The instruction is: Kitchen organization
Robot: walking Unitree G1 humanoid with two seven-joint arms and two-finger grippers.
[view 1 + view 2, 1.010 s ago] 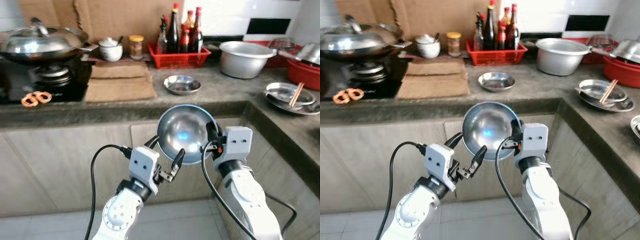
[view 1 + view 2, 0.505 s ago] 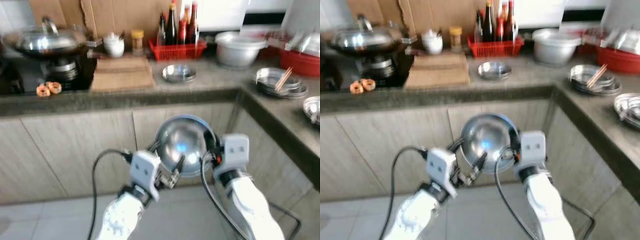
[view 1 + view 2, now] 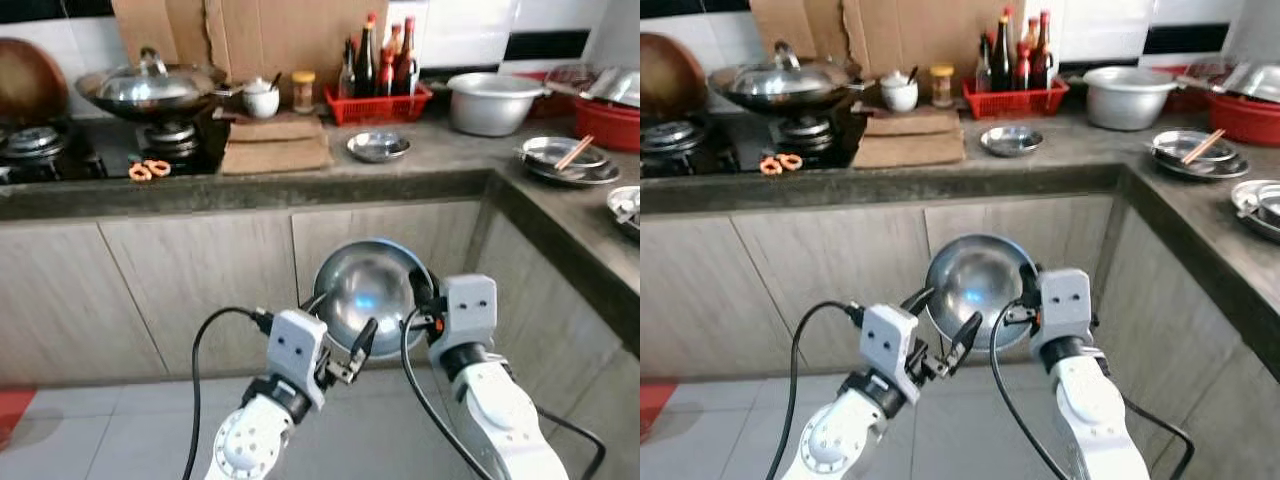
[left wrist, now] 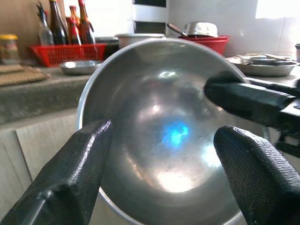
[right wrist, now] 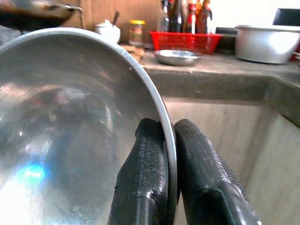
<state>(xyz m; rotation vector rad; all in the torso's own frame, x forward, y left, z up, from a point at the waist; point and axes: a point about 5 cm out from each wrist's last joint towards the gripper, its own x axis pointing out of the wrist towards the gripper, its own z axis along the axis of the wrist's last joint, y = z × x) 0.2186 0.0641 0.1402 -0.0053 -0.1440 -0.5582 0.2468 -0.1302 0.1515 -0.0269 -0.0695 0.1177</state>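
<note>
Left eye view: a steel bowl (image 3: 368, 292) is held up in front of the counter (image 3: 300, 185), below its front edge and before the cabinet doors, hollow side turned toward the camera. The right gripper (image 3: 418, 293) is clamped on the bowl's right rim. The left gripper (image 3: 340, 330) sits at the bowl's lower left with its fingers spread, one near the rim's left side and one across the bowl's lower front. On the counter, behind the bowl, lie a small steel dish (image 3: 378, 146), a red basket (image 3: 378, 103) of bottles, and a large steel pot (image 3: 497, 102) to the right of the basket. Left of the basket are a folded mat (image 3: 274, 152) and a lidded wok (image 3: 152, 88) on the stove.

Right eye view: the same scene; the bowl hangs beneath the counter edge, between the two wrists, with a stack of plates and chopsticks (image 3: 1192, 153) on the counter to its right.

Left wrist view: the bowl's inside faces the lens, and the left gripper's two fingers (image 4: 70, 178) stand well apart before it; whether they touch it I cannot tell.

Right wrist view: the right gripper's two fingers (image 5: 145, 178) pinch the bowl's thin rim between them, one inside the bowl, one outside, with the counter and small dish beyond
</note>
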